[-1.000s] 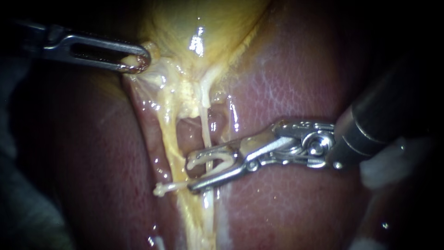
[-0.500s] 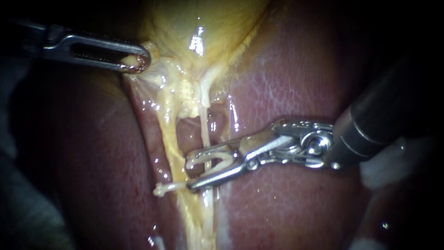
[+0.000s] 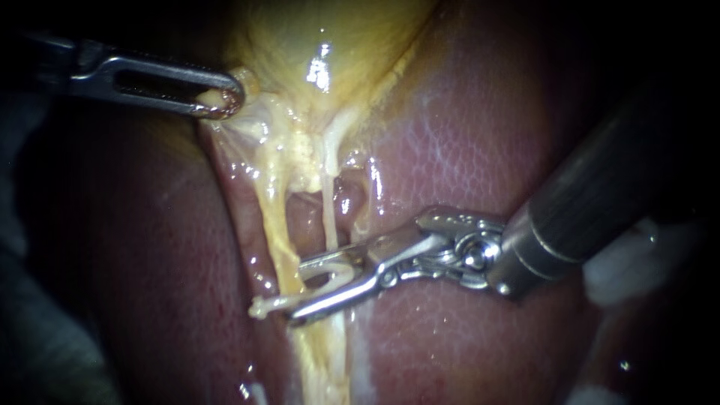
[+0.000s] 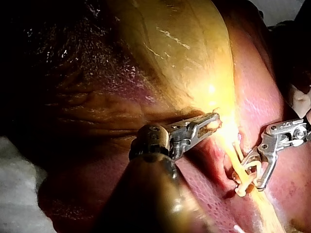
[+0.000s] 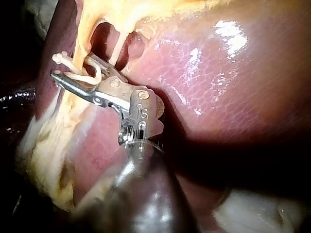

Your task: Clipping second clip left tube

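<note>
1. My left instrument point(image 3: 222, 102), a slim steel shaft ending in 2 slotted jaws, comes in from the endoscope view's upper left. Its jaws are clamped together on a pale tissue fold point(image 3: 247, 120) at the narrow end of the glistening yellow gallbladder point(image 3: 330, 37).
2. From the gallbladder, 2 strands run down over the mottled pink-red liver point(image 3: 465, 135). They are the broad yellow left tube point(image 3: 276, 225) and the thin whitish right tube point(image 3: 328, 217), with a dark gap between them.
3. My right instrument point(image 3: 298, 289), a dark shaft with a bright hinged metal tip, comes in from the right. Its 2 jaws stand apart and hold an open white U-shaped clip point(image 3: 337, 270), 1 leg lying along each jaw.
4. Those jaws cross the right tube and their tips reach the left tube. The left tube seems to lie between the tips, though glare and overlap leave that unsure.
5. The clip's longer leg, with a knobbed end point(image 3: 260, 306), lies across the left tube, just beside the tip of the lower jaw.
6. In the right wrist view that knobbed end sits just ahead of the jaw tips, with the rest of the U-shaped clip between the jaws behind it.
7. A wad of white gauze point(image 3: 622, 262) lies behind the right instrument's shaft.
</note>
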Motion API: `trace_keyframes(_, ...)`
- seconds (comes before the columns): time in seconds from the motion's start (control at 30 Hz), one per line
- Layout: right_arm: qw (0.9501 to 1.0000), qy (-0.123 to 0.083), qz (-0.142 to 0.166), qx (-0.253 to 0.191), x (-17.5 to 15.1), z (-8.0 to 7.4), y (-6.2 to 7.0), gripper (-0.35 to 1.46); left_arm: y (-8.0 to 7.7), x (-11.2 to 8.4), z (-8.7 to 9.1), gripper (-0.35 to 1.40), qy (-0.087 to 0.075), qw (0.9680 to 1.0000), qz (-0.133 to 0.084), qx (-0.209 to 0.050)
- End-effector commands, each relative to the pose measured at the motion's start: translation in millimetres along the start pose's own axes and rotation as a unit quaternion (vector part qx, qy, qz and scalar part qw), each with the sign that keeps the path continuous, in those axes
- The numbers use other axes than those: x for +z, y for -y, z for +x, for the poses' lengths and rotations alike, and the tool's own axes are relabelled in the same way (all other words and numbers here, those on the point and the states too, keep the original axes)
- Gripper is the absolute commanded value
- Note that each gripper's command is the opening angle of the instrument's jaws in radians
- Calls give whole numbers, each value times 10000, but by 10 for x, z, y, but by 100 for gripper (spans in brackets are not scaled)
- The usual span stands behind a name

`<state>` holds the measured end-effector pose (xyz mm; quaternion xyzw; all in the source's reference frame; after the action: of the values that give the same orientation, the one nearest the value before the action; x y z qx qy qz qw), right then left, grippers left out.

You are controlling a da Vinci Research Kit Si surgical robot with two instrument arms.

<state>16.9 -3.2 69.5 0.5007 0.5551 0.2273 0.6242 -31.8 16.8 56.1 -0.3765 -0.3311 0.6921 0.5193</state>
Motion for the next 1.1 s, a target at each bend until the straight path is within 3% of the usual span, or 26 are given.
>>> trace_keyframes(0.03, 10000, -19, 68, 20, 5, 1, 2, 49, 0, 0, 0, -35, -1, 10000, 2, -1)
trace_keyframes(0.13, 9999, -79, 109, 8, 17, 3, 4, 49, 0, 0, 0, -35, -1, 10000, 2, -1)
trace_keyframes(0.3, 9993, -366, 73, 8, 32, 9, 8, 48, 0, 0, 0, -35, -1, 10000, 2, -1)
trace_keyframes(0.5, 9991, -412, 72, 57, 37, 25, 22, 46, 0, 0, 0, -35, -1, 10000, 2, -1)
trace_keyframes(0.77, 9989, -397, 215, 142, 33, 49, 56, 42, 0, 0, 0, -35, -1, 10000, 1, -1)
trace_keyframes(0.93, 9992, -324, 190, 145, 34, 49, 58, 37, 0, 0, 0, -35, -1, 10000, 2, -1)
trace_keyframes(1.1, 9996, -155, 122, 209, 29, 47, 58, 13, 0, 0, 0, -35, -1, 10000, 2, -1)
